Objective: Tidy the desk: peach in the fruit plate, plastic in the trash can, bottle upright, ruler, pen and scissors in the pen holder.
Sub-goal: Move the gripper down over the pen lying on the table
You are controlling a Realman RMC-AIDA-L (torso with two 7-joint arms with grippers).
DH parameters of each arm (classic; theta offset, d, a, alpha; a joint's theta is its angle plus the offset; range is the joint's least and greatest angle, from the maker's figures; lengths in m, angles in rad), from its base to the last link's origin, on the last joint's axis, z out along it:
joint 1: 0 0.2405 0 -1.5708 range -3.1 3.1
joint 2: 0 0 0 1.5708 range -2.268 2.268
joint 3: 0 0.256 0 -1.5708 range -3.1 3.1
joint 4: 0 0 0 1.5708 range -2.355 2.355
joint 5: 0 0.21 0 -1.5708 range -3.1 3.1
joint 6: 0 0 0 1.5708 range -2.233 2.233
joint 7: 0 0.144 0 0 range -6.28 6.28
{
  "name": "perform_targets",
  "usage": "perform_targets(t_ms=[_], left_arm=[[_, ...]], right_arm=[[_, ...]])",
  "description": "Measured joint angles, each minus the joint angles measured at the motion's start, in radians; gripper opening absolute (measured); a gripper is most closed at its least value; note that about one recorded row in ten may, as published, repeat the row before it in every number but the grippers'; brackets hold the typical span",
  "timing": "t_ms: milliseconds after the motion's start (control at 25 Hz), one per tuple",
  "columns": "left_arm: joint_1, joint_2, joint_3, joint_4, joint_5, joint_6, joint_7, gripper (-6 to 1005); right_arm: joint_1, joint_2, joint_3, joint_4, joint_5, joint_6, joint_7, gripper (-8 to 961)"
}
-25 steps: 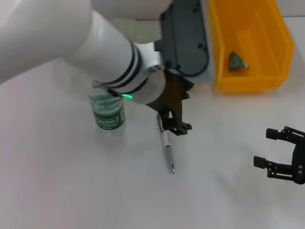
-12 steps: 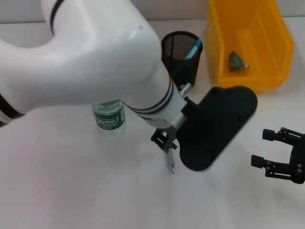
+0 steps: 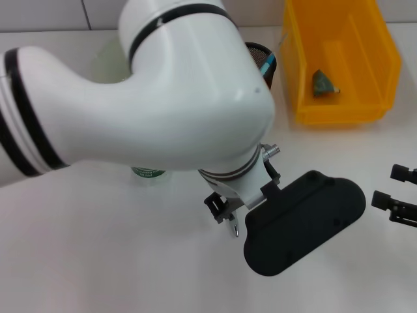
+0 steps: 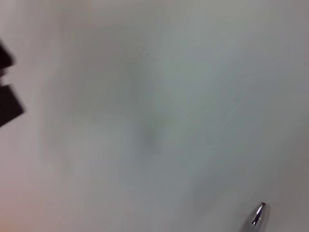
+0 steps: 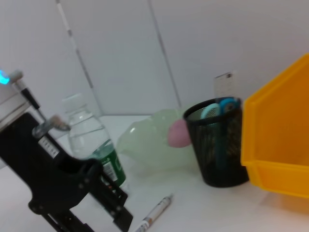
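Most of the tidy looks done from where I'm sitting: the bottle (image 5: 89,140) is standing upright, clear ribbed plastic with a green label, the peach (image 5: 177,133) sits pink and round in the pale translucent fruit plate (image 5: 145,142) at middle of the right wrist frame, and a crumpled greenish scrap of plastic (image 3: 323,83) lies in the glossy yellow trash can (image 3: 365,104) in the upper right of the head frame. The black mesh pen holder (image 5: 219,145) already has blue-handled stuff poking out, probably scissors, though I can't make out the ruler for sure. What's left is the pen (image 5: 154,213), slim and white with a shiny metal tip, lying flat on the smooth white surface (image 3: 98,261) just below centre of the head frame. My left pincer (image 3: 225,212) is right down over it, its black fingers still clear of the barrel, not clamped yet as far as I can see, so I'd call it open. The right pincer (image 3: 401,195) is parked at the right edge of the head frame, fingers apart, holding nothing.
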Motion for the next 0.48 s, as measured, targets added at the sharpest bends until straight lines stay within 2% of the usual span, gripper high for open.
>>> perform_targets(t_ms=[280,480], left_arm=[[-0.077,-0.003,0.047,-0.069,-0.012,-0.004,0.039,699],[-0.095,-0.003,0.062,-0.096,-0.017,-0.013,0.071,698]], right_arm=[[-0.013,0.002,0.006,0.008,-0.003,0.0,0.003,838],[-0.013,0.003,0.005,0.01,-0.004,0.004,0.003,838]])
